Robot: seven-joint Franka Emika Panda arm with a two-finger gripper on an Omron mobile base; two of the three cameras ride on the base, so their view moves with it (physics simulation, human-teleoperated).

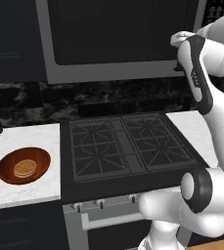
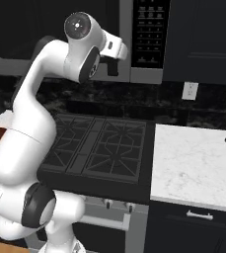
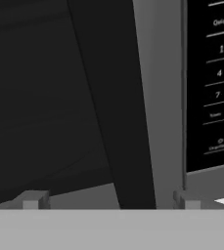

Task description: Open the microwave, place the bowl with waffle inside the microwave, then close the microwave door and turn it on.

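The gripper (image 3: 108, 202) sits with its fingers (image 3: 31, 200) spread apart, straddling the dark handle (image 3: 118, 112) of the shut microwave door (image 1: 118, 34); contact is unclear. The button panel (image 3: 212, 78) is cut off at right. On the white counter (image 1: 30, 136) far left, the bowl (image 1: 23, 165) holds the waffle (image 1: 25, 167), left of the stove (image 1: 128, 146). The microwave (image 2: 144, 44) is cropped at the top.

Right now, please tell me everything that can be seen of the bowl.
The bowl is shallow, round and reddish-brown, with a glossy, wood-like look. It sits upright on the white marble counter just left of the black stove, touching only the counter. Inside lies the waffle, small, round and golden-tan, with a grid pattern, near the middle. In the right base view its edge shows at the left border, behind the arm.
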